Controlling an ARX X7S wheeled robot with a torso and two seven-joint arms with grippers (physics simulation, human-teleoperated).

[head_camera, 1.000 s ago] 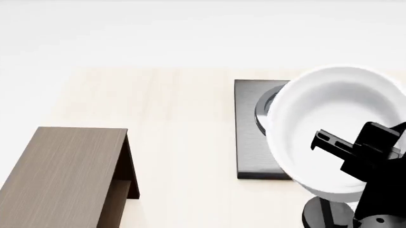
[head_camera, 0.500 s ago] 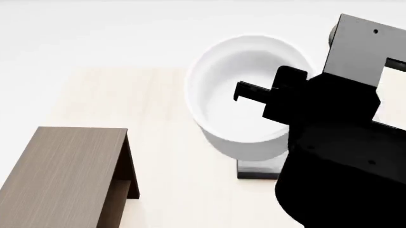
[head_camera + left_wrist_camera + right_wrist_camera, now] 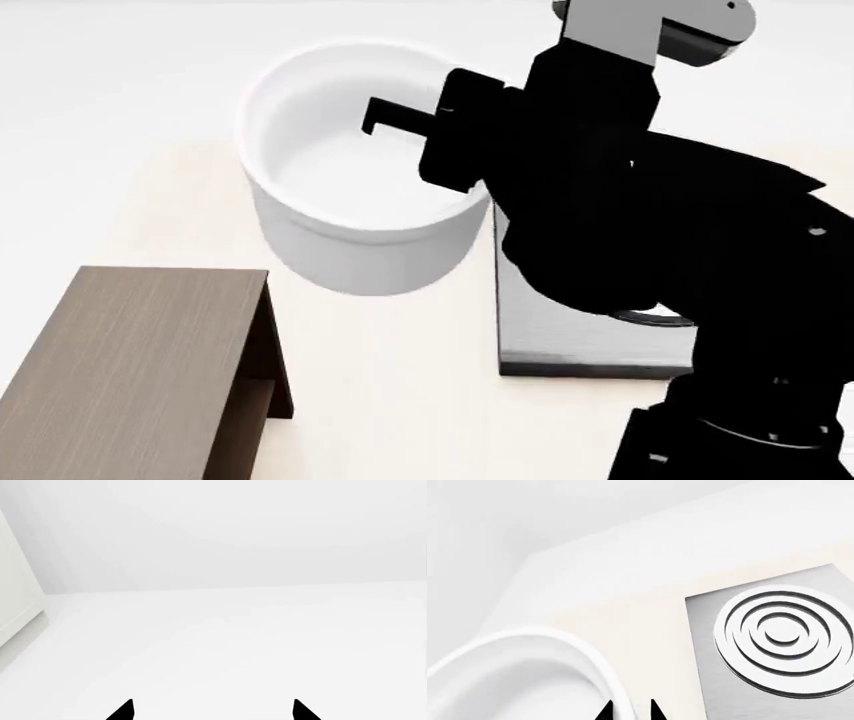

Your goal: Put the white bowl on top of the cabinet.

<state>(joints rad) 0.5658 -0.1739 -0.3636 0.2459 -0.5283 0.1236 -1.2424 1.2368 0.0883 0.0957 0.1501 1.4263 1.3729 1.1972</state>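
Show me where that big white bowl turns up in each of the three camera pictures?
Head view: the white bowl sits upper centre-left, held in the air by the right tool, above the pale table.
Right wrist view: only a curved piece of the white bowl's rim shows, in the lower left corner.
Left wrist view: not in it.
Shared landmark: the grey stove plate, also seen in the right wrist view.

Matte black arm, blocky and rounded by turns

The right arm (image 3: 667, 230) is black, with bulky rounded housings, small pale screw dots and a black angular link at 12 o'clock. Its flat finger (image 3: 400, 112) is black. In the left wrist view, two black pointed fingertips (image 3: 123, 711) show at 6 o'clock.
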